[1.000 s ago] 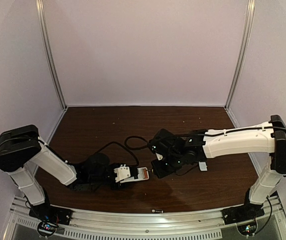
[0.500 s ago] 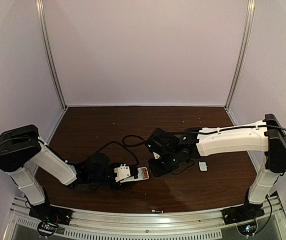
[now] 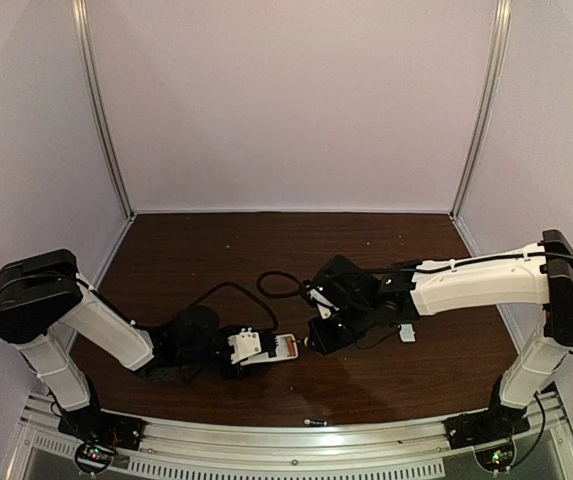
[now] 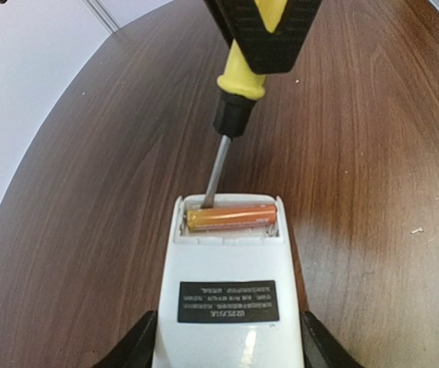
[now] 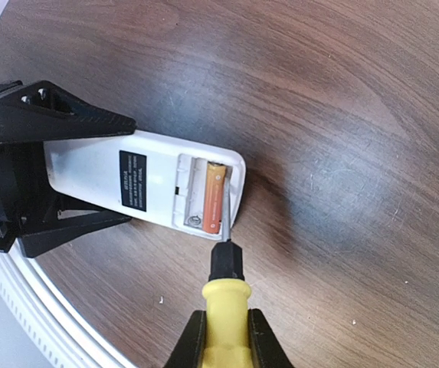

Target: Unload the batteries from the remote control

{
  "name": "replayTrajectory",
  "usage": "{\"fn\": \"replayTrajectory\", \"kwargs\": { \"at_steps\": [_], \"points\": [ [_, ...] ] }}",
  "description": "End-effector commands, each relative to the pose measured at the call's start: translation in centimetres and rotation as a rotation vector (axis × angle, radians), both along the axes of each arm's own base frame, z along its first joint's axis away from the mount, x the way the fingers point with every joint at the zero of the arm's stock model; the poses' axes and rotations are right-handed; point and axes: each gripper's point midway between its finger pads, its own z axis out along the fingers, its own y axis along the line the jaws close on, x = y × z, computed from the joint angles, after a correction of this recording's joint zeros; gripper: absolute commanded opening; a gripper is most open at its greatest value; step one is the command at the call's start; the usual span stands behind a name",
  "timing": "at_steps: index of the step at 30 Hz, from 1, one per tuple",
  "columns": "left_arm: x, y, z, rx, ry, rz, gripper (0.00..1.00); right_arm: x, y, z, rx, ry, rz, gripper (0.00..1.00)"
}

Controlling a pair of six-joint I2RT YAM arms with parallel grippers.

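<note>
The white remote control (image 4: pixel 227 295) lies back-up on the table, its battery bay open. My left gripper (image 4: pixel 228 349) is shut on its sides. One orange battery (image 4: pixel 230 217) lies across the bay; the slot beside it is empty. My right gripper (image 5: pixel 225 337) is shut on the yellow-handled screwdriver (image 5: pixel 224 303). Its metal tip (image 4: pixel 205 203) rests in the bay at one end of the battery (image 5: pixel 214 198). In the top view the remote (image 3: pixel 271 349) sits between the two grippers, left (image 3: pixel 238 352) and right (image 3: pixel 323 330).
A small white cover piece (image 3: pixel 406 333) lies on the table right of the right wrist. A black cable (image 3: pixel 271 285) loops behind the grippers. The metal front rail (image 3: pixel 296 435) runs along the near edge. Side walls enclose the table.
My right arm has shifted slightly, first left then back right, with the screwdriver staying at the remote's open end. The left arm and the remote have not moved.
</note>
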Motion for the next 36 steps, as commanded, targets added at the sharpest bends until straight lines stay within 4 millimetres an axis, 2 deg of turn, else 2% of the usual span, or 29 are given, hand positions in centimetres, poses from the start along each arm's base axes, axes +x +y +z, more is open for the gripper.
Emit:
{"fn": "replayTrajectory", "kwargs": {
  "at_steps": [1, 15, 22, 28, 36],
  "points": [
    [-0.1, -1.9, 2.8, -0.098, -0.053, -0.055, 0.0, -1.4, 0.0, -0.6, 0.045, 0.006, 0.083, 0.0],
    [-0.1, -1.9, 2.9, -0.1, -0.054, -0.056, 0.0, -1.7, -1.3, -1.2, 0.051, -0.064, 0.154, 0.0],
    [-0.2, -2.0, 2.9, -0.101, -0.053, -0.059, 0.0, -1.4, -1.4, -0.2, 0.058, -0.116, 0.184, 0.0],
    [-0.2, -1.9, 2.9, -0.101, -0.053, -0.058, 0.0, -0.7, -1.7, 0.9, 0.027, -0.085, 0.081, 0.0],
    [-0.1, -1.9, 2.9, -0.1, -0.055, -0.054, 0.0, -0.9, -1.8, 1.7, 0.029, -0.011, -0.03, 0.0]
  ]
}}
